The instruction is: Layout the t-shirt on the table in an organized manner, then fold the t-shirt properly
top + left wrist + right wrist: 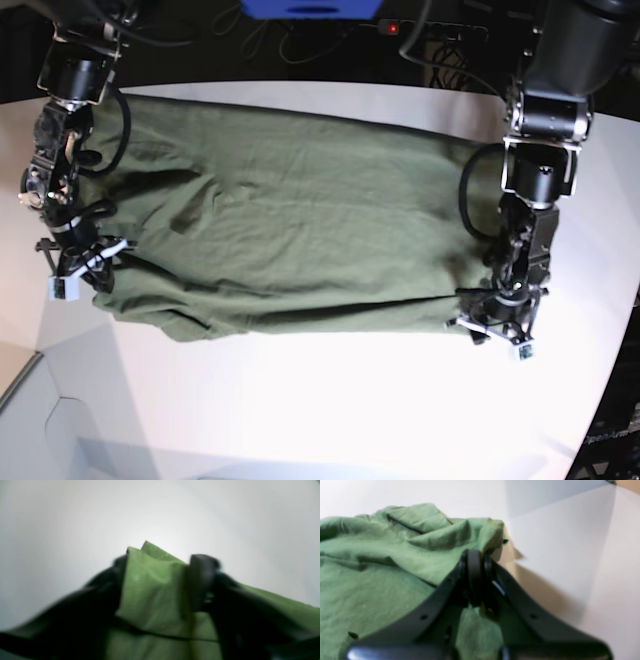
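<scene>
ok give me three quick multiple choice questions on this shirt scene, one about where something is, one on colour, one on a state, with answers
1. In the base view, where does the t-shirt lie on the table?
A. bunched in one corner
B. spread across it between the two arms
C. hanging off the near edge

2. What colour is the t-shirt?
A. olive green
B. navy blue
C. red

3. What is the right claw doing?
A. wide open above bare table
B. shut on a fold of the t-shirt
C. holding a bottle

Answers:
1 B, the cloth stretches from one arm to the other.
2 A, it reads green in all three views.
3 B, the right wrist view shows its fingers pressed together with fabric bunched at the tips. The left claw also has cloth between its fingers.
</scene>
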Controlling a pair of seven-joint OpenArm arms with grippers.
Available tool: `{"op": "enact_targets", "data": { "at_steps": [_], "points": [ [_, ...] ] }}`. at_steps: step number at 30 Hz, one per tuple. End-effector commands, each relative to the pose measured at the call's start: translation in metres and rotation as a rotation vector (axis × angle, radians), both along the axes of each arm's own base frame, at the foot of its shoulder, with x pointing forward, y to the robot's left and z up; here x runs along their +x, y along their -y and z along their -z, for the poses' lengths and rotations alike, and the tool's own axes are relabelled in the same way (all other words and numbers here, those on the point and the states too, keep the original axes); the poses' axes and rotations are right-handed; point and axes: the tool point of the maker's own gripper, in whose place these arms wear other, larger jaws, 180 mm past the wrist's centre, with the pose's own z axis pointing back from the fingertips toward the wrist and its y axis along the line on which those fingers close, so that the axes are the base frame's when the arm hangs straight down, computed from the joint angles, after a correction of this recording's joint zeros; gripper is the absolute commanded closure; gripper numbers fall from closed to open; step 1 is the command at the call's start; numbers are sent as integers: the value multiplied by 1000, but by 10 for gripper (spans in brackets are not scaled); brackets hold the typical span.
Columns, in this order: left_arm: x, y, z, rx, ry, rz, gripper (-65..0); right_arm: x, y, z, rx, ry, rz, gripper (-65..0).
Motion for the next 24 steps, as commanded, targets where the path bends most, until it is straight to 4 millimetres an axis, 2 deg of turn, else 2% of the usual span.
{"op": "enact_targets", "data": {
  "at_steps": [1,5,9,11,18,22,24],
  "points": [
    [20,-4,-32,15,100,-6,-189,11,5,-23,-9,71,-2,-5],
    [21,-8,-37,26,149,-18,-139,11,5,-23,-9,71,-2,-5],
    [24,-12,-45,34,203,-36,-3,11,5,-23,-9,71,-2,-5],
    [26,-13,-51,41,226,-38,-2,11,5,-22,-9,69,-2,-5],
    [52,-13,-93,40,308,-40,-9,11,5,-22,-10,69,-4,-5],
    [58,-12,-103,40,324,-39,-15,10,5,-21,-10,67,-4,-5],
    [61,-6,-106,32,332,-33,-15,10,5,-21,-10,67,-4,-5]
  ]
}}
